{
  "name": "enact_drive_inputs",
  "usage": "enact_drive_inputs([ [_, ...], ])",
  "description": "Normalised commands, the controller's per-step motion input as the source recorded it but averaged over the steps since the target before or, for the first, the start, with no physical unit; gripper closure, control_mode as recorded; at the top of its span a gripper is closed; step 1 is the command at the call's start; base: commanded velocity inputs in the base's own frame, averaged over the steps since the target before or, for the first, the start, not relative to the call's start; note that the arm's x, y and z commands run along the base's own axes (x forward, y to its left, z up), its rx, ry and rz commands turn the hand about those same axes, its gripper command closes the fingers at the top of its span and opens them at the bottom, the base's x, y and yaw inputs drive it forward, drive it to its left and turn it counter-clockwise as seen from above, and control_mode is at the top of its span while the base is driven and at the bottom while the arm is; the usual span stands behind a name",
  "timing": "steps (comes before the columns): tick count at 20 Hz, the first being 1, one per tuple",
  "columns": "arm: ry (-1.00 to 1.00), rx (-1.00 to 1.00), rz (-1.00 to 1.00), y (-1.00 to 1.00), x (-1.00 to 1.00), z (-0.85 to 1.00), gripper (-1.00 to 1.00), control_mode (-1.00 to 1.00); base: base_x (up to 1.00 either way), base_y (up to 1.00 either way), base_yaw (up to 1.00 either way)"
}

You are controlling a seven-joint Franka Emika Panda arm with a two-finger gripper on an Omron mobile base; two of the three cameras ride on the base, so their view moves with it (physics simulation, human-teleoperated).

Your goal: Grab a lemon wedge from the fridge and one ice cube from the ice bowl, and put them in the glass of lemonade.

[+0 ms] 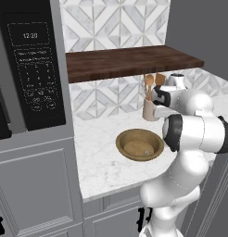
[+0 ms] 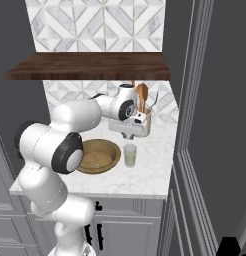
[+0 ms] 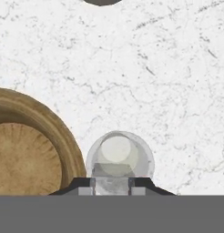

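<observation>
The glass of lemonade [image 2: 130, 156] is a small clear tumbler standing on the white marble counter, just right of the ice bowl [image 2: 112, 147]. My gripper [image 2: 129, 136] hangs directly above the glass and points down. In the hand view the gripper [image 3: 111, 183] is shut on a small clear ice cube [image 3: 111, 175], with the glass [image 3: 125, 152] right below it. The wide brown wooden ice bowl [image 3: 63, 132] lies to the left, and from the left base camera its rim [image 1: 123, 139] shows. The dark grey fridge [image 2: 215, 125] stands at the right. The lemon wedge is out of view.
A beige cup with wooden spoons [image 2: 144, 117] stands at the back wall close behind my hand. A dark wooden shelf [image 2: 90, 67] hangs over the counter. A black oven panel [image 1: 34, 69] sits in the tall grey cabinet left of the counter [image 1: 97, 157].
</observation>
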Motion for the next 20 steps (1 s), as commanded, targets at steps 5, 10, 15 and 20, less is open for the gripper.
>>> enact_drive_inputs([
  [5,-0.14,0.01,0.0,-0.02,-0.21,0.0,1.0,-1.0,0.0,0.0,0.0],
  [10,-0.13,0.01,0.0,-0.16,-0.02,0.0,1.0,-1.0,0.0,0.0,0.0],
  [15,-0.02,0.0,0.0,-0.04,0.01,0.0,1.0,-1.0,0.0,0.0,0.0],
  [20,0.0,0.0,0.0,0.0,0.02,-0.02,1.0,-1.0,0.0,0.0,0.0],
])
